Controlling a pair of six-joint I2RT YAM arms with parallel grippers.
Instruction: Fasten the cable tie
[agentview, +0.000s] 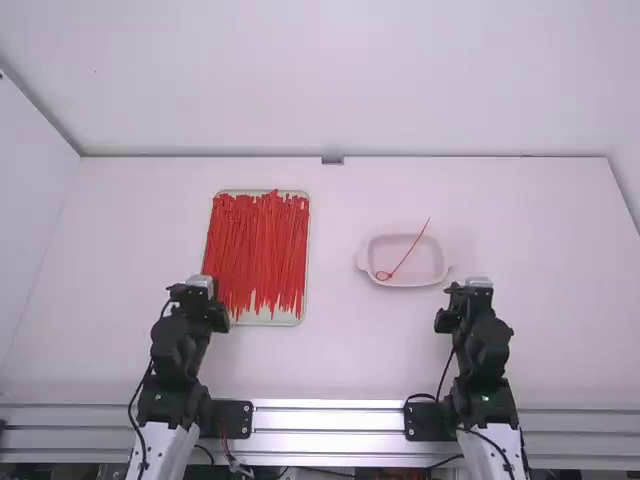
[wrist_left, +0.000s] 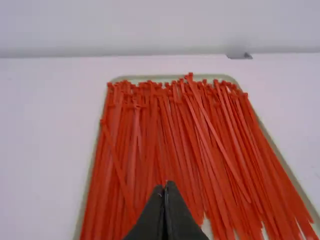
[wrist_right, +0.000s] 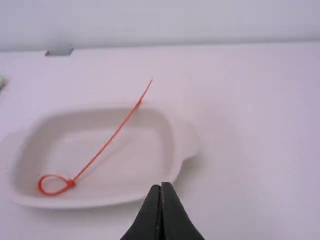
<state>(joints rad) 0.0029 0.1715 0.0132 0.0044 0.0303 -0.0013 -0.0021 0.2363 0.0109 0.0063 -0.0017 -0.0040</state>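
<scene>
From the high view, a tray (agentview: 292, 321) piled with loose ties (agentview: 258, 255) lay left of the middle of the white table (agentview: 520, 220), and a white dish (agentview: 437, 262) sat to its right, well apart. One red cable tie (agentview: 405, 255) lay in the dish, already looped at its near end, its tail slanting up over the far rim. The left gripper (agentview: 208, 306) hung at the tray's near left corner; the right gripper (agentview: 460, 298) hung just near the dish's right handle.

In the left wrist view, the left gripper (wrist_left: 165, 187) had its fingers pressed together with nothing between them, poised over the near ends of the loose ties (wrist_left: 190, 150).

In the right wrist view, the right gripper (wrist_right: 161, 186) was likewise closed and empty, by the dish's (wrist_right: 185, 145) near rim. The cable tie (wrist_right: 100, 150) rested inside, its small loop on the floor of the dish and its tail past the rim.
</scene>
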